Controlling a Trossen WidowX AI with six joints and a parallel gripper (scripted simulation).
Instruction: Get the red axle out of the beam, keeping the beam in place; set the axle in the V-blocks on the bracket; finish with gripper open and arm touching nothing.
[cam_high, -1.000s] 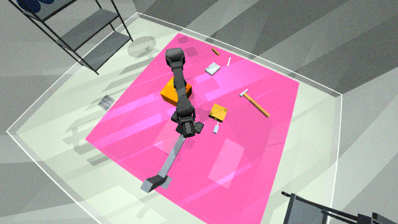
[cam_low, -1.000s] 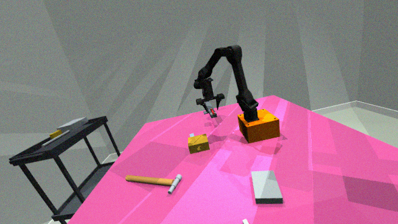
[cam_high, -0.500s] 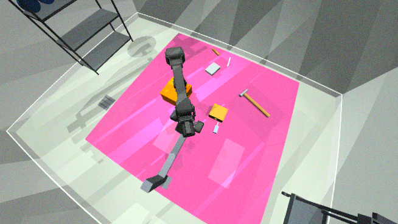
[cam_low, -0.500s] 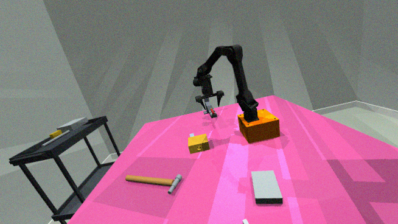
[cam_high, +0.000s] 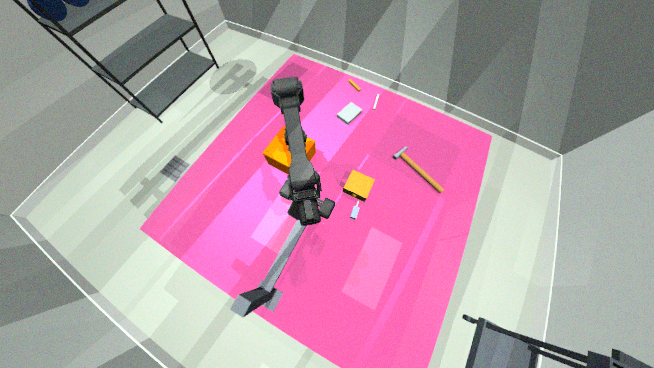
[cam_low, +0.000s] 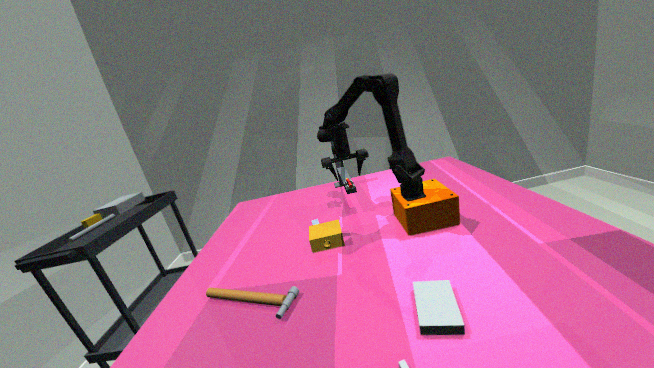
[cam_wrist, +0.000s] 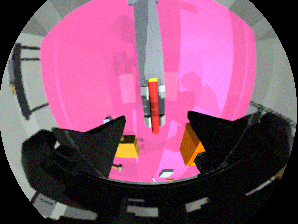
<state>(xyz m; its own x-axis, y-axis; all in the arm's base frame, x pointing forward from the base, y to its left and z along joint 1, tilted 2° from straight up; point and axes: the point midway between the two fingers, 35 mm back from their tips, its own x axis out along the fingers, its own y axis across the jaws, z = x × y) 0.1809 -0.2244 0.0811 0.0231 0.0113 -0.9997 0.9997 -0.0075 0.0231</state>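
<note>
The red axle, with a yellow end, lies lengthwise on the pale V-blocks at the near end of the grey bracket. How exactly it sits in the notches is too small to tell. My gripper is open and empty, its fingers wide apart on either side of the axle's near end. Any remaining touch cannot be made out. The yellow block, apparently the beam, sits on the pink mat with a round hole in its side.
A small light-blue piece is beside the yellow block. My arm stands on an orange base. A hammer and a pale slab lie on the mat. The bracket's bar extends away from the gripper.
</note>
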